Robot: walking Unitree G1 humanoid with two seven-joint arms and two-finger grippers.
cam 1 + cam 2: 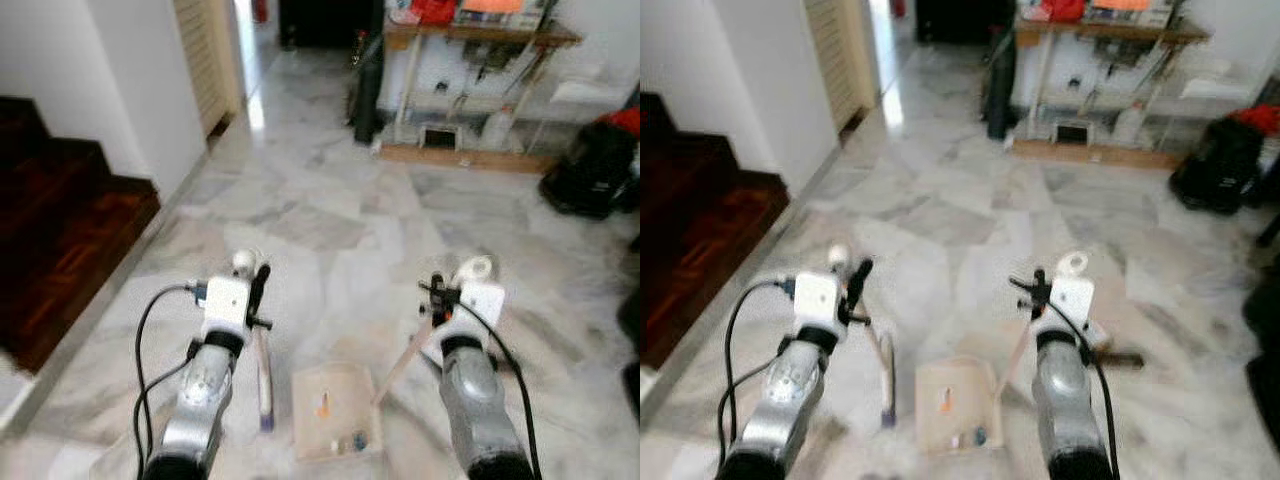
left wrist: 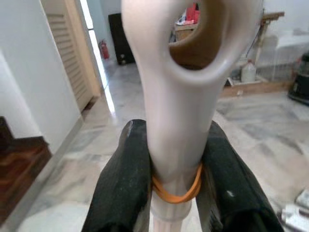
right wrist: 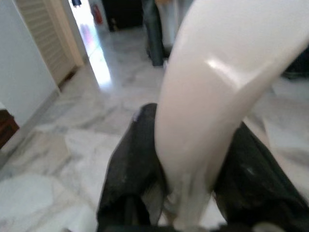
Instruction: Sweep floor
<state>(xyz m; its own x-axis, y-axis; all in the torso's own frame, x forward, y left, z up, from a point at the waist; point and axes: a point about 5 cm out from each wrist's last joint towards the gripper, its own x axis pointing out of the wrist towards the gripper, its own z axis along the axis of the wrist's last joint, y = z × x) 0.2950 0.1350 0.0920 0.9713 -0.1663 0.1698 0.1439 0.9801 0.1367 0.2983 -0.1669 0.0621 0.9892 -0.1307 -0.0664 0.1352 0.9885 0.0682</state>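
My left gripper (image 1: 250, 274) is shut on the cream handle of a small broom (image 1: 263, 372), which slants down to the marble floor beside my left arm. In the left wrist view the black fingers (image 2: 126, 169) clamp the handle (image 2: 176, 96) just below its hanging loop, above an orange rubber band (image 2: 176, 192). My right gripper (image 1: 446, 290) is shut on the long handle (image 1: 402, 364) of a beige dustpan (image 1: 336, 432). The pan rests on the floor between my arms and holds an orange scrap (image 1: 322, 405) and some small bits. The white handle (image 3: 212, 87) sits between the right fingers (image 3: 135, 164).
Dark wooden stairs (image 1: 60, 230) rise on the left beside a white wall. A cluttered wooden table (image 1: 470, 35) stands at the back, with a black object (image 1: 367, 90) leaning at its left. A black bag (image 1: 595, 170) lies at the right. Marble floor stretches ahead.
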